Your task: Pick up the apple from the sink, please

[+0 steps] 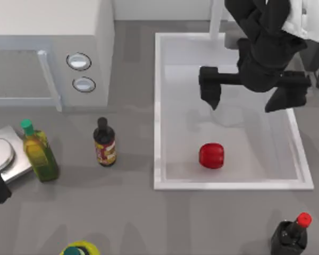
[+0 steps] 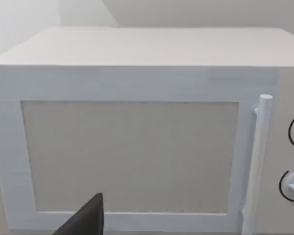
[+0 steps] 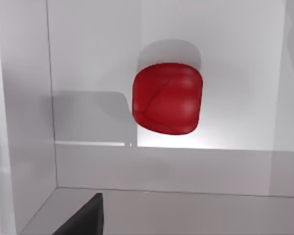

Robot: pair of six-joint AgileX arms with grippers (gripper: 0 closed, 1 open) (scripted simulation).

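Above the sink (image 1: 158, 106), the right gripper (image 1: 243, 101) hovers, spread wide, holding nothing.
Red apple (image 1: 211, 155) sits near the sink's near wall.

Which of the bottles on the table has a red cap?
The dark bottle at the table's lower right corner, in front of the sink; the others have green or dark caps.
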